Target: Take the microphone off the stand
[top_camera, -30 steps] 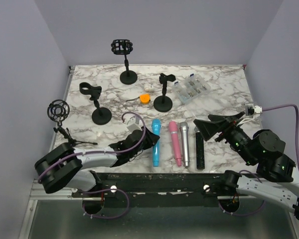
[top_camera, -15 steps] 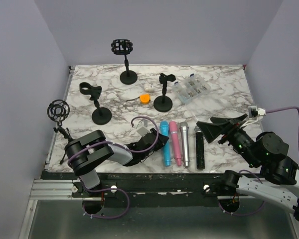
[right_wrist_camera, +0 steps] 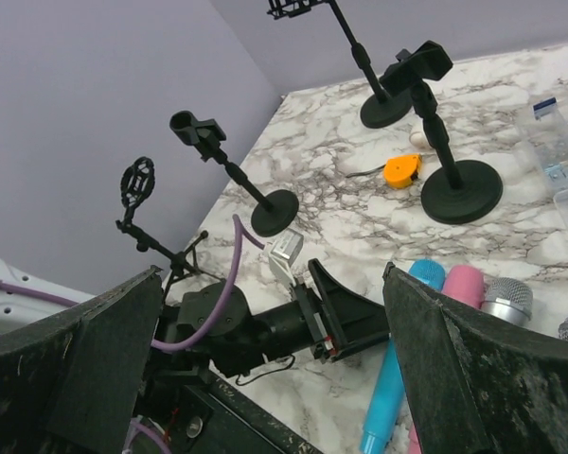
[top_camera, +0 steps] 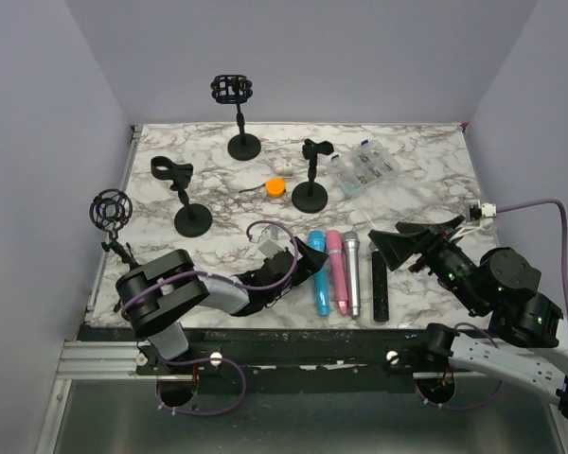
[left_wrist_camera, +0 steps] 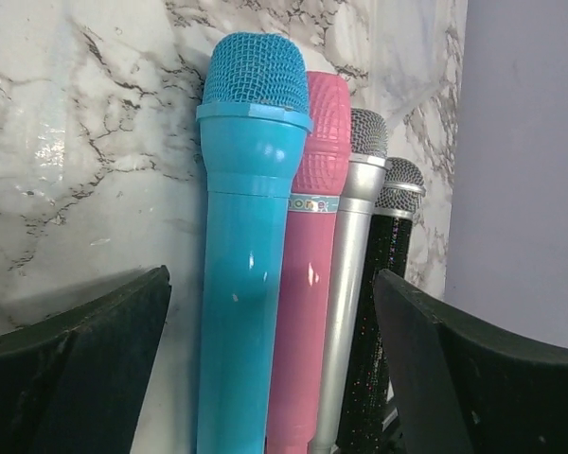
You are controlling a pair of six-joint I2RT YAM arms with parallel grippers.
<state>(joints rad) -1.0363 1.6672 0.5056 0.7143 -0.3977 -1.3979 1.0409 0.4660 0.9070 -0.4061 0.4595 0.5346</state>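
The blue microphone (top_camera: 317, 274) lies flat on the marble table, touching a pink microphone (top_camera: 335, 272). Beyond that lie a silver one (top_camera: 351, 274) and a black one (top_camera: 379, 284). My left gripper (top_camera: 298, 263) rests low at the blue microphone's left side and is open. In the left wrist view the blue microphone (left_wrist_camera: 241, 284) lies between the spread fingers (left_wrist_camera: 95, 350), untouched. My right gripper (top_camera: 412, 238) hovers open and empty right of the row. The stands, among them a clip stand (top_camera: 310, 175), hold nothing.
Another clip stand (top_camera: 183, 194) stands left of centre, a shock-mount stand (top_camera: 237, 113) at the back, and a tripod stand (top_camera: 114, 227) at the left edge. A clear plastic box (top_camera: 364, 170) and an orange object (top_camera: 276, 186) lie mid-table.
My left gripper carried the blue microphone rightward against the pink one, then opened and let it go. The right arm shifted only slightly.
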